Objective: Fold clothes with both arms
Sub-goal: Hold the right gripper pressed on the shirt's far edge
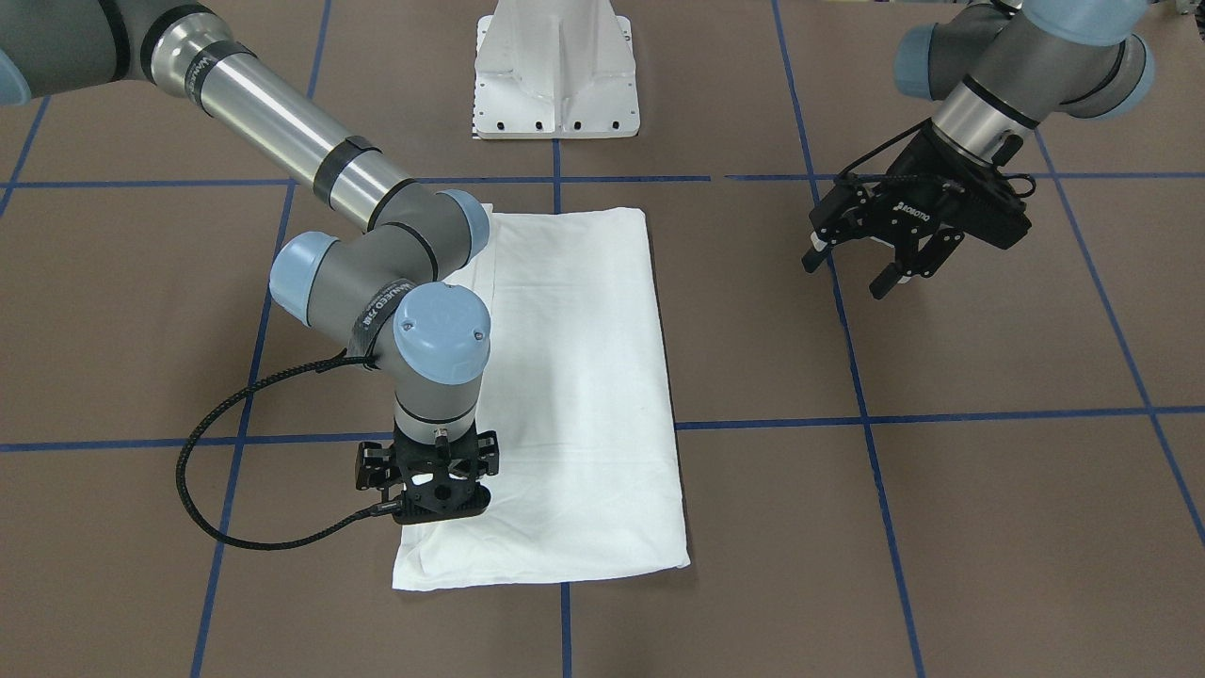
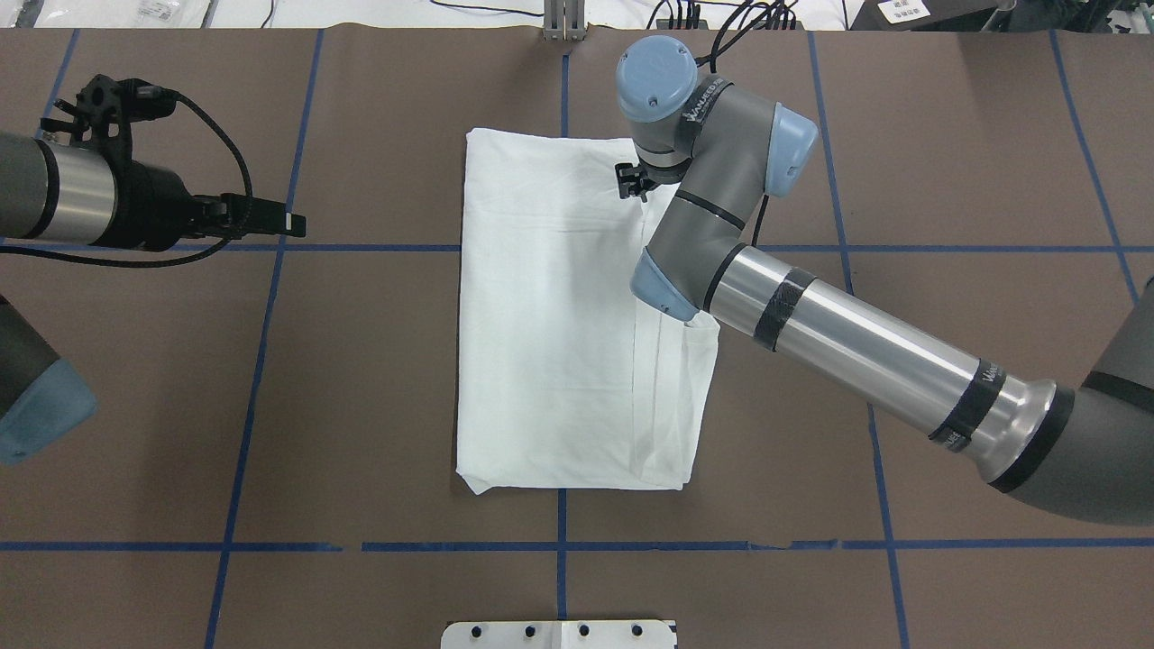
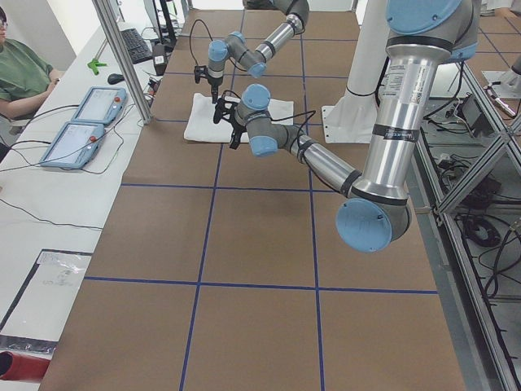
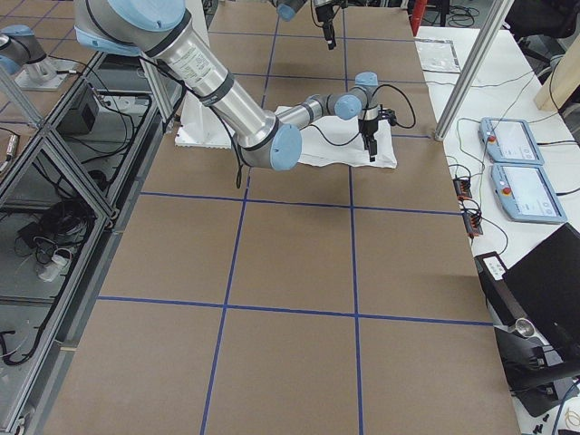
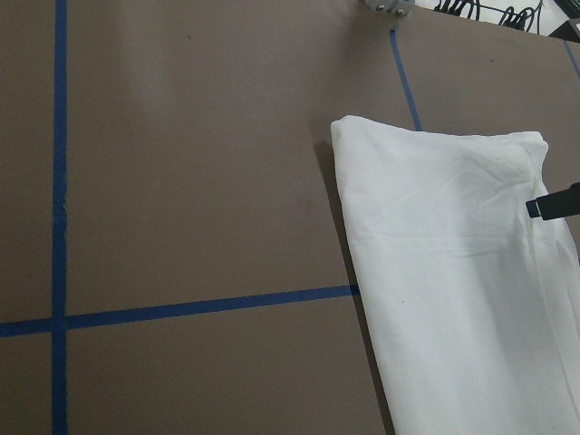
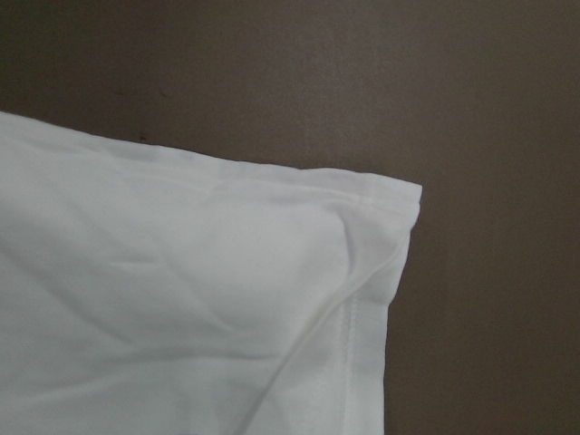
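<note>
right hand [image 1: 433, 494]: points straight down over the shirt's far-right corner. Its own cam shows no fingers, but they're apart, not clamped.
that corner [image 6: 399, 195]: lies flat on the worktop, hem seam visible, not lifted.
left hand [image 1: 847, 273]: fingers apart, empty, hanging above bare worktop, well clear of the shirt's left edge.
shirt [image 1: 584, 377]: folded to a long rectangle and lying flat mid worktop [image 1: 988, 471]. The long axis runs straight out from the robot base. Near end is close to the base, far end is under the right hand.
key relation: the far-left corner [image 2: 471, 135] has no hand on it. It lies to the left hand's right and a bit further out from the base. The left hand is the nearer one, since the right is already over the other far corner.
step (my read): set up for an end-to-end fold, far end pulled back over the near end.
next needs: left hand across to the far-left corner and down, so both hands hold the same short edge.
risk: a one-corner lift would skew the fold. The layers at the right seam could split if only the top one gets pinched.
</note>
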